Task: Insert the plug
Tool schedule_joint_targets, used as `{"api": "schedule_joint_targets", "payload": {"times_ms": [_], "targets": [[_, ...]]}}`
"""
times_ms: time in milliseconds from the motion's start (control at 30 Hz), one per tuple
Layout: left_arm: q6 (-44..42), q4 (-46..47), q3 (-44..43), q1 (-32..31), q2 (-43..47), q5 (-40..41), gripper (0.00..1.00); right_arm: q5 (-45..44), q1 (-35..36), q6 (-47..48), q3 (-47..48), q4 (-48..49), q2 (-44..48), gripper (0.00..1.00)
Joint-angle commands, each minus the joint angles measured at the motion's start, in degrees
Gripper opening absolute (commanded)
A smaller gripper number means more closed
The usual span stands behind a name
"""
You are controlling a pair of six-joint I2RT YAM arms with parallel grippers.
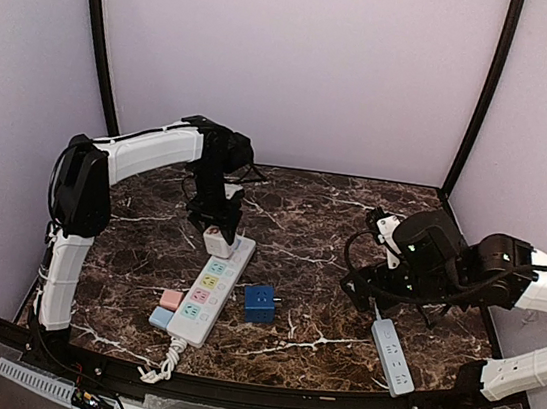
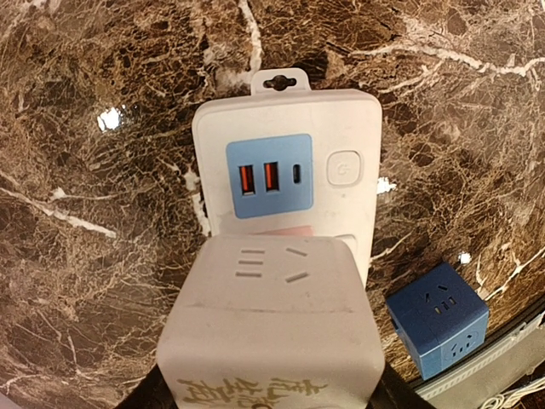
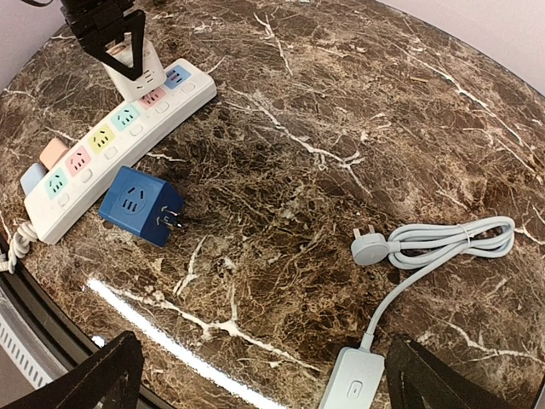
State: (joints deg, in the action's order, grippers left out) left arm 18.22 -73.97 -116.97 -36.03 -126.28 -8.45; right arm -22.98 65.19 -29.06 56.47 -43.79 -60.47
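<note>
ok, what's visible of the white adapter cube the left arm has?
It's a white adapter cube, matte plastic with rounded edges. The face toward the wrist camera carries socket slots; the face below it has yellow characters. The left gripper clamps its sides, holding it upright over the far end of the long power strip, next to the blue USB panel. Its prongs are hidden, so seating can't be judged.

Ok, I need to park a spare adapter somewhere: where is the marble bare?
Bare marble lies between the blue cube and the small white strip, and along the back edge. It is crowded around the long power strip, where the left gripper holds a white adapter.
</note>
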Motion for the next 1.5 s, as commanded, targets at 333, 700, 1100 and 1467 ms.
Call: {"api": "schedule_joint_targets", "payload": {"times_ms": [333, 700, 1100, 1467], "targets": [[4.1, -2.1, 0.3, -1.0, -1.2, 3.2, 0.01, -0.6, -0.4, -0.8, 0.8, 0.4, -0.4, 0.99], [7.2, -3.2, -1.1, -1.9, -2.4, 4.4, 0.01, -0.4, -0.3, -1.4, 0.4, 0.4, -0.2, 0.99], [8.7, -4.2, -3.7, -2.8, -4.3, 5.4, 0.01, -0.2, -0.4, -2.0, 0.1, 0.5, 0.0, 0.99], [10.1, -7.3, -5.6, -2.7, -5.8, 11.2, 0.01, 0.3, -0.3, -2.1, -0.1, 0.4, 0.2, 0.99]]}}
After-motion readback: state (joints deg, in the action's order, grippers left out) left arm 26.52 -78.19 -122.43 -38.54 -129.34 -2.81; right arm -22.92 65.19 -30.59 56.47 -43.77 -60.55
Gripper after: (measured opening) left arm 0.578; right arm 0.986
